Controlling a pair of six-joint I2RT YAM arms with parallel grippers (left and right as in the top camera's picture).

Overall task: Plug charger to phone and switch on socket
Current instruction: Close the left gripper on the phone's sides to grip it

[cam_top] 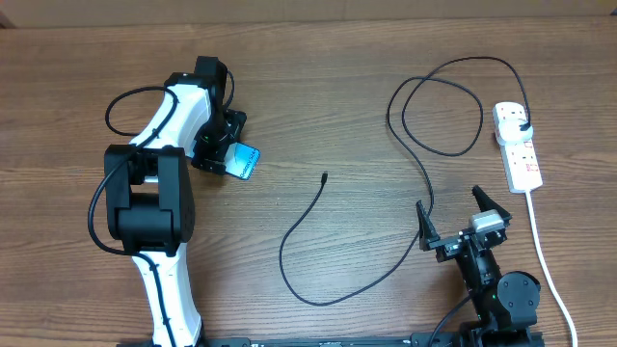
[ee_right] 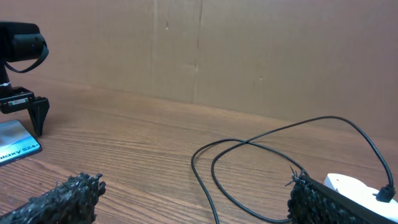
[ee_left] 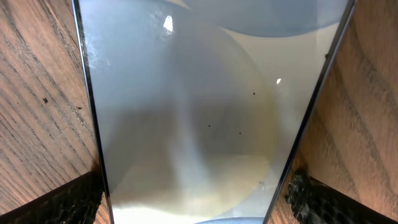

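Note:
The phone (cam_top: 248, 162) lies left of centre with its light blue screen up. It fills the left wrist view (ee_left: 186, 93), and its corner shows in the right wrist view (ee_right: 12, 146). My left gripper (cam_top: 231, 154) straddles the phone, one finger against each long edge (ee_left: 193, 199). The charger (cam_top: 424, 173) is a thin black cable whose plug (cam_top: 522, 126) sits in the white socket strip (cam_top: 521, 159). It loops and ends in a loose tip (cam_top: 324, 176) on the wood. My right gripper (cam_top: 461, 214) is open and empty beside the cable (ee_right: 249, 143).
The socket's white cord (cam_top: 545, 251) runs down the right side, past my right arm. A brown cardboard wall (ee_right: 199, 50) stands behind the table. The socket's end shows in the right wrist view (ee_right: 351, 185).

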